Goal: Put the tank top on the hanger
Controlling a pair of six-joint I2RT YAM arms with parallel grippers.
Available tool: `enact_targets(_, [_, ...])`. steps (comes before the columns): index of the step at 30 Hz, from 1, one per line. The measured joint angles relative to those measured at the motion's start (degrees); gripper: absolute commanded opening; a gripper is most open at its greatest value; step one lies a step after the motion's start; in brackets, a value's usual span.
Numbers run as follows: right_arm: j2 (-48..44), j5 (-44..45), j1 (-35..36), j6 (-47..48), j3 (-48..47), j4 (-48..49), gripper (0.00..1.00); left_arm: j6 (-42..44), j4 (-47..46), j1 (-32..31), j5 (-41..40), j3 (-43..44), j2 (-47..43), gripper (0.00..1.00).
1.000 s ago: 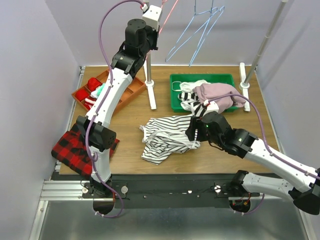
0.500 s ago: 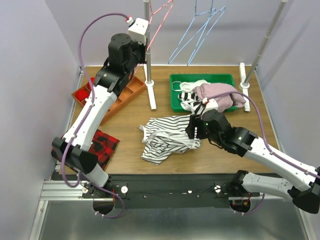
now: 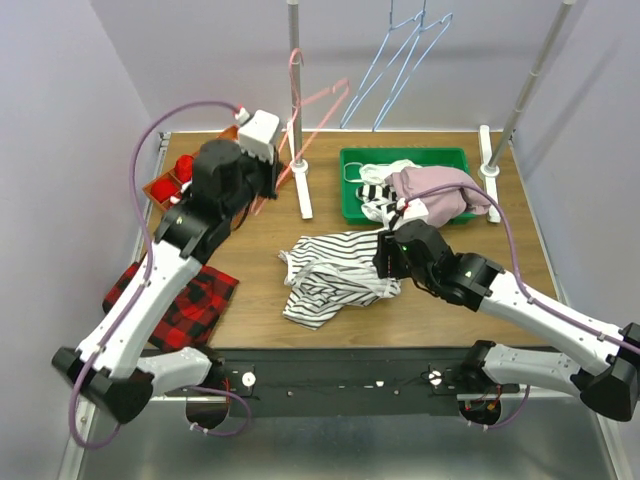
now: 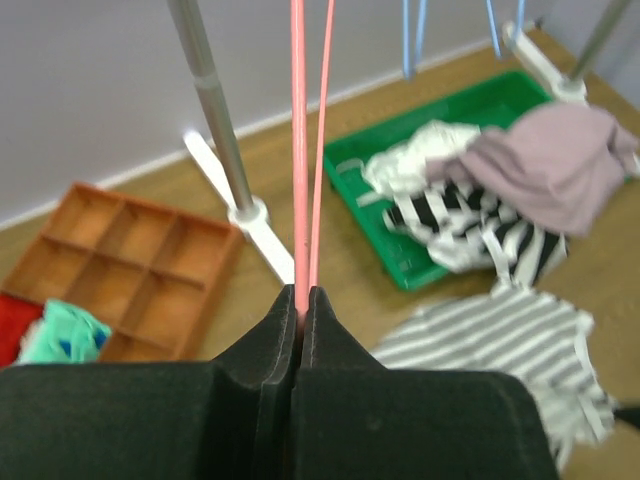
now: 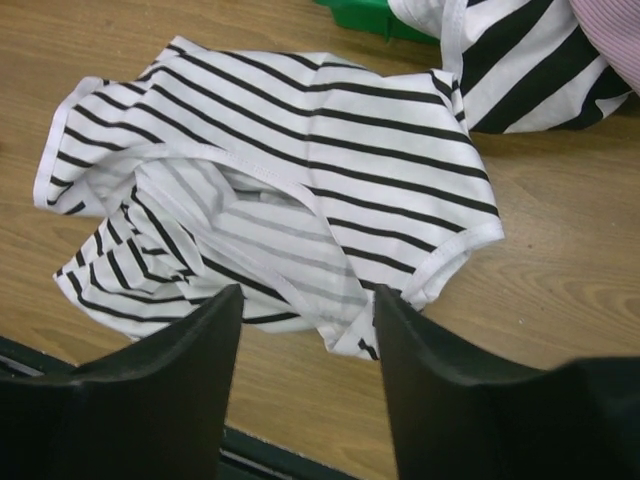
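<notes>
The tank top [image 3: 335, 275], white with thin dark stripes, lies crumpled on the table in the middle. It also shows in the right wrist view [image 5: 290, 180] and the left wrist view [image 4: 500, 350]. My right gripper [image 3: 385, 262] is open and empty, its fingers [image 5: 170, 370] hovering over the top's near right edge. My left gripper [image 3: 265, 180] is shut on the pink-red wire hanger [image 3: 318, 103] and holds it in the air left of the rack pole. In the left wrist view the hanger's wires [image 4: 298, 150] rise from between the closed fingertips [image 4: 300, 295].
A green tray [image 3: 350, 160] at the back holds a bold striped garment [image 3: 380, 205] and a mauve garment [image 3: 435, 190]. Light blue hangers [image 3: 395, 65] hang behind it. Rack poles [image 3: 296, 100] [image 3: 525, 85] stand upright. An orange organiser [image 3: 160, 188] and a red plaid cloth [image 3: 185, 300] are on the left.
My left arm has come down and to the left from the rack, carrying the pink-red hanger with it. The right arm and the tank top have barely moved.
</notes>
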State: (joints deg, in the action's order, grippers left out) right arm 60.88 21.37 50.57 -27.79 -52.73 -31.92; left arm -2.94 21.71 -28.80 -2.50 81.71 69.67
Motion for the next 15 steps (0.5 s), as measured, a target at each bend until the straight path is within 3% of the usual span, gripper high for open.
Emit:
enact_targets(6, [0.4, 0.2, 0.0, -1.3, 5.7, 3.1, 0.42, -1.4, 7.8, -5.0, 0.2, -13.7, -13.1, 0.0])
enact_targets(15, [3.5, 3.5, 0.0, -7.8, 12.7, 6.3, 0.41, -1.8, 17.9, -8.5, 6.6, -21.1, -21.6, 0.0])
